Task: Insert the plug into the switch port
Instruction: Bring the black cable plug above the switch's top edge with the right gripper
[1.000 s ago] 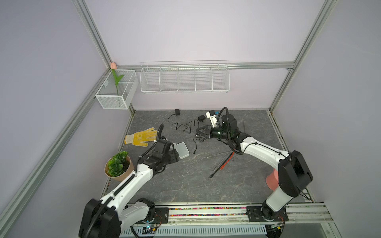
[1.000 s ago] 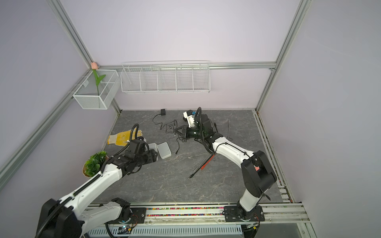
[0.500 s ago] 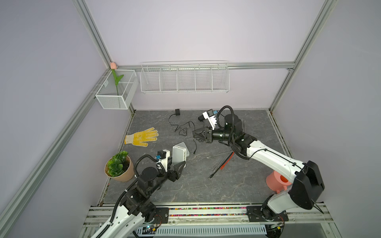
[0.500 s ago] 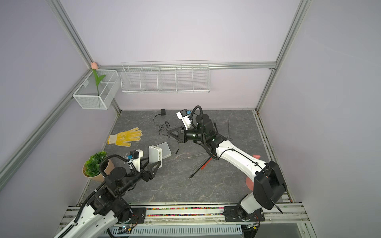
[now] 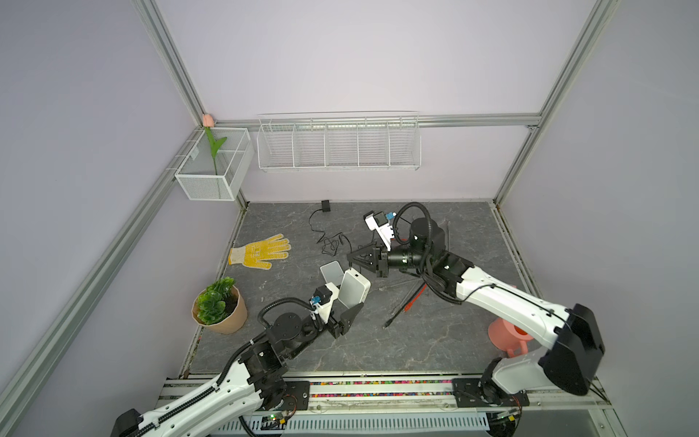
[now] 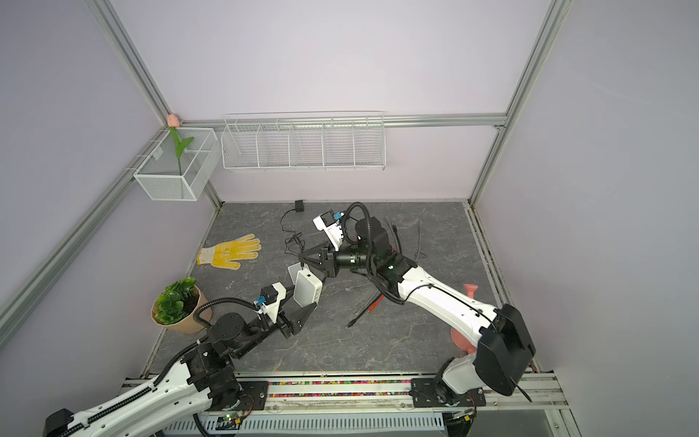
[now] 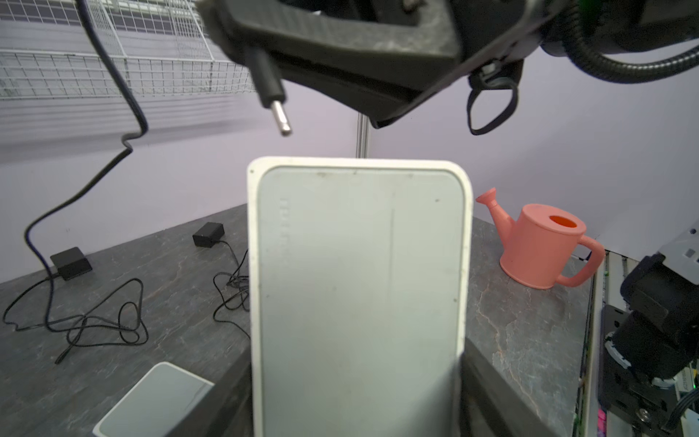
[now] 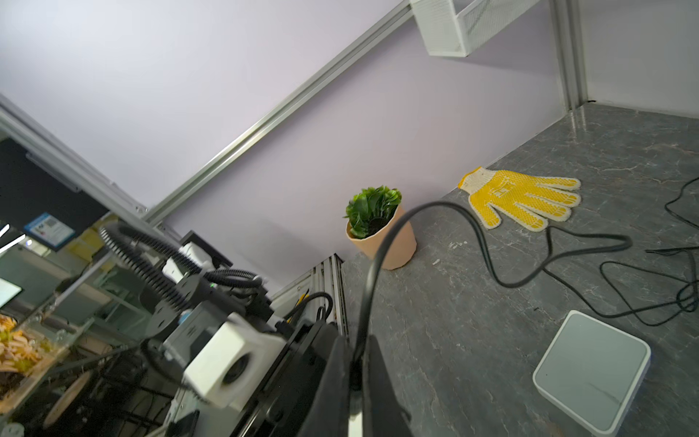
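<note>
Right pincer (image 5: 351, 260), clamped tight on the plug (image 7: 270, 90), holds it just above the switch (image 7: 359, 283) gripped upright by the left pincer (image 5: 346, 302); insertion not yet done.

The switch (image 7: 359, 283) is smooth matt white plastic. The plug (image 7: 268, 90) has a matt black plastic sleeve and shiny metal tip. My fingers (image 7: 491, 397) are matt black; the table (image 7: 522, 321) looks like grey stone.

Robot lab cell: aluminium frame (image 5: 472, 122), blank lilac walls (image 5: 359, 56), arm rail (image 5: 378, 403).
</note>
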You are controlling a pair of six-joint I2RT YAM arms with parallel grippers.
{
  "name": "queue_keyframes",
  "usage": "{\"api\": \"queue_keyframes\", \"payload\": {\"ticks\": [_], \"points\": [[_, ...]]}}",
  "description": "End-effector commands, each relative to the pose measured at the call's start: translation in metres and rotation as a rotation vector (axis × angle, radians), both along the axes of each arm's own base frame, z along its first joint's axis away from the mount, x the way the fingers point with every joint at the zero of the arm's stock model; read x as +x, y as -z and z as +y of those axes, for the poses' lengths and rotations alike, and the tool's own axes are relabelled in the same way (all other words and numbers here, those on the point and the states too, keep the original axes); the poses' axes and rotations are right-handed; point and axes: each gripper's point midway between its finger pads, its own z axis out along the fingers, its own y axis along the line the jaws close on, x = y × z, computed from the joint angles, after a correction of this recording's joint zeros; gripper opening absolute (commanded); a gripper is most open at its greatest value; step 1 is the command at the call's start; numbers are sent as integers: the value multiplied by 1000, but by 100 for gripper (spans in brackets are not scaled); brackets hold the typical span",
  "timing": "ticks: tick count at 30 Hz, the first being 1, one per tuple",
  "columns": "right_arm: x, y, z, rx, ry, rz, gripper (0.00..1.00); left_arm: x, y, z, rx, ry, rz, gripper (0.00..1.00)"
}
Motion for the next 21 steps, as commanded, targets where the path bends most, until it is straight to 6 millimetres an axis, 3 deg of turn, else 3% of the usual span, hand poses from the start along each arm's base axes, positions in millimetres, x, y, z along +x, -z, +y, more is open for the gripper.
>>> {"api": "queue_keyframes", "payload": {"ticks": [1,6,9,21], "points": [[-14,-9,-18,-2,45,-127,7,-13,-41,-3,-120,66,-134,0],[-27,-18,-28,36,34,-155,7,-17,-45,0,-184,77,-143,0],[-24,-13,-30,26,60,-166,7,-18,-45,2,-176,71,-155,0],[-18,-28,-18,65,32,-174,7,-20,-49,3,-133,75,-185,0]]}}
